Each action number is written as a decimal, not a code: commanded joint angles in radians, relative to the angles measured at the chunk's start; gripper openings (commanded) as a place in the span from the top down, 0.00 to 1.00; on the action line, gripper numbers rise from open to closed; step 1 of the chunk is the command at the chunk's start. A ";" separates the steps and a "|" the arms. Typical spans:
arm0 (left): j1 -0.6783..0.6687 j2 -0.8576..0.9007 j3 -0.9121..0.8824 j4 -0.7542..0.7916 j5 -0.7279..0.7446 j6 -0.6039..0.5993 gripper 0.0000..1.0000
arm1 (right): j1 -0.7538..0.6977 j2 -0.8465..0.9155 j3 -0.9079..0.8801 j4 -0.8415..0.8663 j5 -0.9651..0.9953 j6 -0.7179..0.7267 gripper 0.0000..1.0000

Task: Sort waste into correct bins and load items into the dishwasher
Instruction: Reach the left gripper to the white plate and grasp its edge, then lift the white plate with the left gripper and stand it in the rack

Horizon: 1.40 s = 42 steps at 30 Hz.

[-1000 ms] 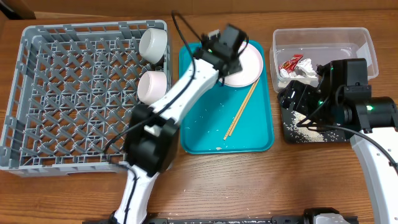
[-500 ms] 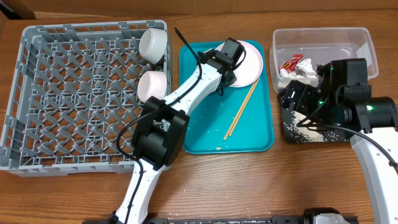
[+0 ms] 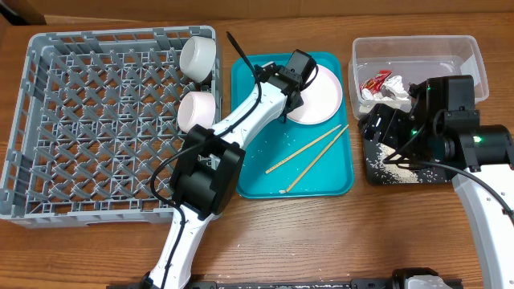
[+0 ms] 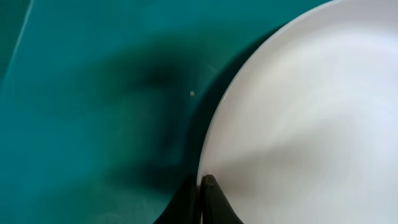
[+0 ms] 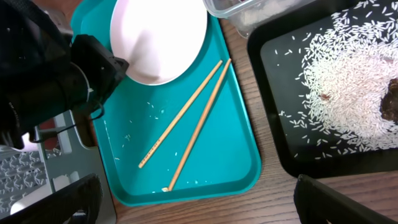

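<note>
My left pincer (image 3: pixel 291 99), seen from overhead, is clenched on the left rim of the plate (image 3: pixel 321 95), which lies at the far end of the teal tray (image 3: pixel 257 168). The chopsticks (image 3: pixel 309 152) lie loose on that tray, nearer and slightly right. I judge the step in hand to be loading the plate. The next move calls for lifting it clear of the tray's lip and carrying it left to the dish rack (image 3: pixel 96 128), where two bowls (image 3: pixel 198 54) already sit along the right wall. My right pincer (image 3: pixel 377 128) hovers over the black tray (image 3: pixel 401 172). The red wrapper (image 3: pixel 375 82) and napkin (image 3: pixel 395 92) are in the clear tub (image 3: pixel 418 50).

From my left wrist, the dark fingertips meet on the plate (image 4: pixel 311 112) at its edge, pinching the thin rim, with the tray (image 4: pixel 93 93) under it.

From my right wrist, my right pincer (image 5: pixel 196 202) is spread wide and holds nothing. Below it lie the chopsticks (image 5: pixel 186 124), and rice (image 5: pixel 348 93) is heaped in the black tray (image 5: pixel 273 168) at right.
</note>
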 commanded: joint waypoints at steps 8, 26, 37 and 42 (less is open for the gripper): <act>0.012 -0.171 0.212 -0.181 -0.418 0.378 0.96 | -0.002 -0.003 0.014 0.005 0.008 -0.002 0.00; 0.272 -0.320 0.205 -0.404 -1.168 0.541 0.96 | -0.002 -0.003 0.014 0.005 0.008 -0.002 0.00; 0.418 -0.244 0.204 -0.297 -1.009 0.782 0.96 | -0.002 -0.003 0.014 0.005 0.008 -0.002 0.00; 0.416 -0.205 0.204 -0.273 -1.007 0.788 0.96 | -0.002 -0.003 0.014 0.005 0.008 -0.002 0.00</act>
